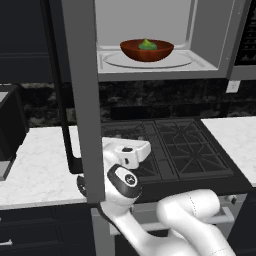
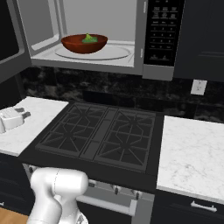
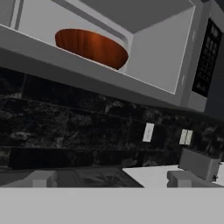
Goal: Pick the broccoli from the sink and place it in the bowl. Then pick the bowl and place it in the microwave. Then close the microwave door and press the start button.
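Observation:
The reddish-brown bowl [image 1: 147, 50] [image 2: 84, 43] [image 3: 92, 47] rests on the glass turntable inside the microwave [image 1: 210, 45] [image 2: 140, 35]. The green broccoli [image 1: 147, 44] [image 2: 89, 38] lies in the bowl. The microwave door [image 1: 85, 100] [image 2: 8, 43] stands wide open, edge-on to the left base view, with its black bar handle [image 1: 65, 120] on the left. My gripper [image 1: 142, 148] [image 3: 111, 179] hangs low over the stove's front left, right of the door's lower end. It is open and empty, and looks up at the microwave. The black button panel [image 2: 164, 30] [image 3: 205, 57] is at the right. The sink is out of view.
A black gas stove [image 1: 175, 145] [image 2: 105, 135] lies under the microwave, with white marble counter [image 1: 35, 165] [image 2: 192, 148] on both sides. A grey toaster-like box [image 3: 199, 164] stands on the right counter. Wall outlets [image 2: 199, 86] [image 3: 148, 131] sit on the dark backsplash.

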